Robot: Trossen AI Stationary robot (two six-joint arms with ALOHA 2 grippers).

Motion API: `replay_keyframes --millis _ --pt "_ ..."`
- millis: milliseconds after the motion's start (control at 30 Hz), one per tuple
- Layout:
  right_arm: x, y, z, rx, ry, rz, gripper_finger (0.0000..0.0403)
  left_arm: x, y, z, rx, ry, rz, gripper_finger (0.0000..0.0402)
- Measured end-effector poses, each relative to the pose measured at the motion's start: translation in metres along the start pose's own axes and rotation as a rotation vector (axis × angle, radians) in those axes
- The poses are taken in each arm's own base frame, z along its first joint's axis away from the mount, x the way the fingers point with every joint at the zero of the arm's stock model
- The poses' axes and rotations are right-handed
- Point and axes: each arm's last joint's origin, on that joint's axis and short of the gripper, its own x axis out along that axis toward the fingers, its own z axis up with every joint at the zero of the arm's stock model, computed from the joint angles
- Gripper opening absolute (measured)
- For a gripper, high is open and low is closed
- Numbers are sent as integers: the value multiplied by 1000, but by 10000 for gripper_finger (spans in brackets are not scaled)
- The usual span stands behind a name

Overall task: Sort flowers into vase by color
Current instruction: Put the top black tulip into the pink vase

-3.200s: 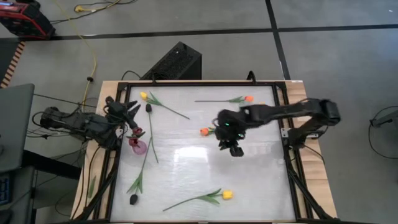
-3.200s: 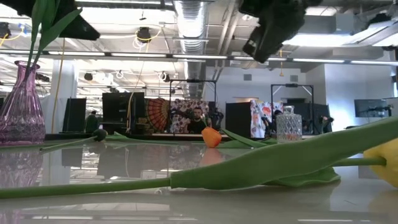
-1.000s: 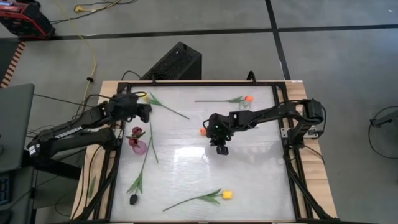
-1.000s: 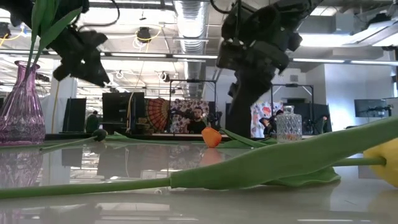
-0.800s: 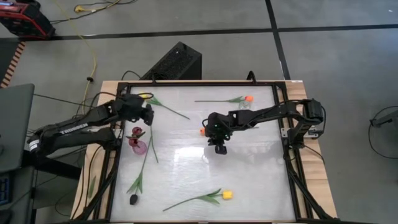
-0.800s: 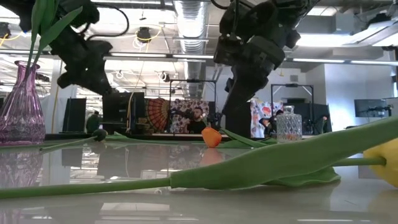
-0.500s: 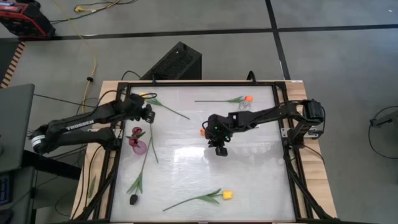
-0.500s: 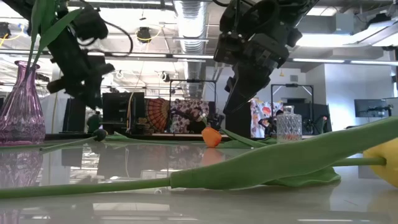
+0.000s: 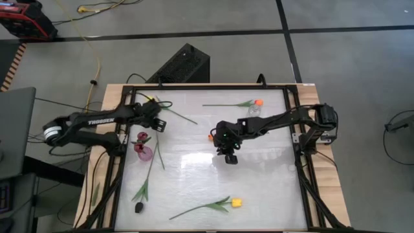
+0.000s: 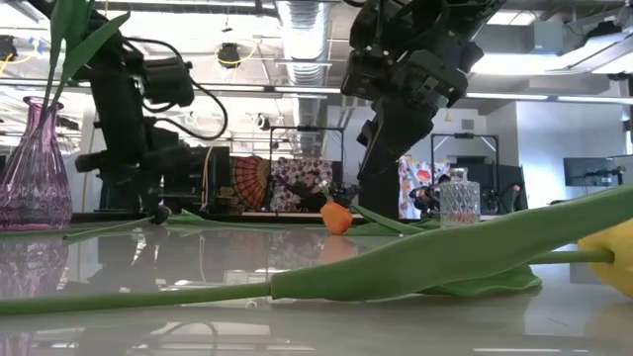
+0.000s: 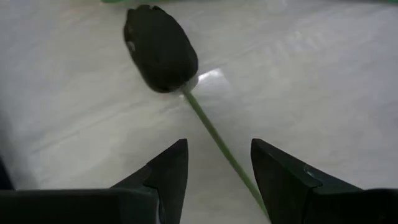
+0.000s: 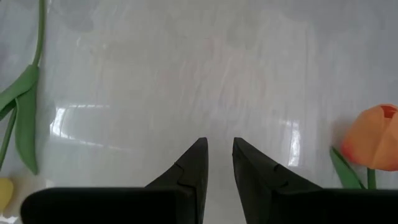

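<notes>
Left fingers (image 11: 217,144) hang low over the tabletop (image 9: 259,175), spread apart and grasping nothing. They straddle the thin green stem (image 11: 214,140) of a dark maroon tulip (image 11: 160,48), whose head lies just ahead of the fingertips. From above, this left gripper (image 9: 157,123) sits near the tabletop's left rail. The pink vase (image 9: 146,153) stands just beside it and holds two maroon blooms (image 9: 142,137).

Eight flowers can be counted: four dark, two yellow and two orange. The second loose dark tulip (image 9: 138,208) lies well to the near side of the left fingers, by the near left corner. One yellow tulip (image 9: 149,99) lies close beyond them at the far left corner. The other yellow tulip (image 9: 237,202) lies near the front edge.

Right fingers (image 12: 219,144) are barely parted and empty, pointing down at bare tabletop in mid-table. An orange tulip (image 12: 372,144) lies just to one side of them, apart from the tips. The second orange tulip (image 9: 259,102) lies farther off along the far rail of the black frame (image 9: 207,85). A small clear glass vase (image 9: 253,110) stands next to it. A wide bare stretch runs from the right gripper (image 9: 230,156) to the right rail.
</notes>
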Motion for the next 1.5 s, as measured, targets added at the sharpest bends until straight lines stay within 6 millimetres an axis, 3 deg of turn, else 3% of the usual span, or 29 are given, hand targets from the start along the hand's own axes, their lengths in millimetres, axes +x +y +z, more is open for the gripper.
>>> replay_keyframes --millis 433,633,733,900,1133,1267,1367,1500 --pt "0 -1 0 -4 3 -2 100 26 -8 -1 45 94 14 172" --pt "0 -1 0 -20 2 -2 100 26 -8 -1 69 82 2 159" --pt "0 -1 0 -20 2 -2 100 20 -8 0 59 58 -21 117" --pt "0 0 0 -20 2 -1 101 3 -12 5 65 -62 -87 14" --pt "0 0 0 32 3 0 100 -52 -24 15 44 -433 -338 1" --pt "0 0 0 53 1 0 100 -76 -14 8 32 -485 -429 1" --pt "0 0 1 50 -13 -1 100 -78 -6 -1 0 -472 -346 3" --pt "0 0 6 31 -60 -3 101 -58 -1 -17 -14 -391 -236 22"
